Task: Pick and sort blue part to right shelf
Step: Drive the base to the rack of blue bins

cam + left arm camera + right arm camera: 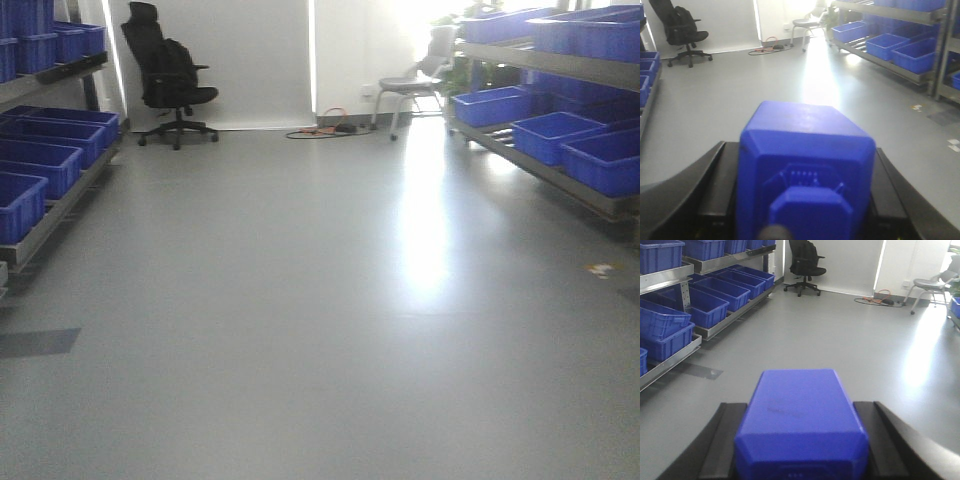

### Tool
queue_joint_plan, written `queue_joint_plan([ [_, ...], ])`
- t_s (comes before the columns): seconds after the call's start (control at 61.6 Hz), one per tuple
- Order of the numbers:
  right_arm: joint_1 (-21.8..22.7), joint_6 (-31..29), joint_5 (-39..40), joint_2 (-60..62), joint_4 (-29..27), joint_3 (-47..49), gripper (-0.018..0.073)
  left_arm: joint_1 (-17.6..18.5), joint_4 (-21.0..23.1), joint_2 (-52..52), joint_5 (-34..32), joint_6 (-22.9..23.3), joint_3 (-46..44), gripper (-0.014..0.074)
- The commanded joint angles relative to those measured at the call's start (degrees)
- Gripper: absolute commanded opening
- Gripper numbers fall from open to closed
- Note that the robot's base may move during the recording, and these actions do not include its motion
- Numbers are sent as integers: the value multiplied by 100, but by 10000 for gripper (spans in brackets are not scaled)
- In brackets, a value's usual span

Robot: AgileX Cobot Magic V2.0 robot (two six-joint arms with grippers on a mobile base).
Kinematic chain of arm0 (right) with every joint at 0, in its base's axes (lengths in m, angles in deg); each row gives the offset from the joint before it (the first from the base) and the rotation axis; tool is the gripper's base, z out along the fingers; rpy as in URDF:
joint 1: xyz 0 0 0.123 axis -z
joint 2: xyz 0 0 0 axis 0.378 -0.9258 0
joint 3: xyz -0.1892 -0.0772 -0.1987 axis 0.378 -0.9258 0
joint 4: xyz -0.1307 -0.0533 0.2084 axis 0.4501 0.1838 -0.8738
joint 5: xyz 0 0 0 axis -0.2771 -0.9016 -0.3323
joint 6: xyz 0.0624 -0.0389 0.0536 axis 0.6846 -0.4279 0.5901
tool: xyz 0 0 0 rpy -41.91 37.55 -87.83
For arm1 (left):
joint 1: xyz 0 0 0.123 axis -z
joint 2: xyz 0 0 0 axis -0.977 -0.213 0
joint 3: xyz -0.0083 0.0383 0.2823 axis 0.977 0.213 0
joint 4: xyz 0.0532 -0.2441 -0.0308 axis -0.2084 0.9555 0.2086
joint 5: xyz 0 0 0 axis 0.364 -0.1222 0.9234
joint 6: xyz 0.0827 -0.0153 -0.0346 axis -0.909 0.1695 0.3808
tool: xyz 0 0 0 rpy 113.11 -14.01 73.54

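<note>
Blue parts (805,165) (801,427) lie lengthwise between both jaws, pointing forward.

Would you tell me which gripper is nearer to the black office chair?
Left, probably. The black office chair sits ahead-left of the left gripper and looks larger; from the right gripper it lies far ahead and looks smaller.
</note>
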Motion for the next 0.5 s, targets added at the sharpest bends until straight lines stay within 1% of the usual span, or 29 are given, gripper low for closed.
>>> queue_joint_plan([
  [0.0, 8, -66, 528, -106, 107, 167, 291, 34, 46, -116, -512, -4, -167, 356],
  [0.487, 8, -66, 528, -106, 107, 167, 291, 34, 46, -116, -512, -4, -167, 356],
])
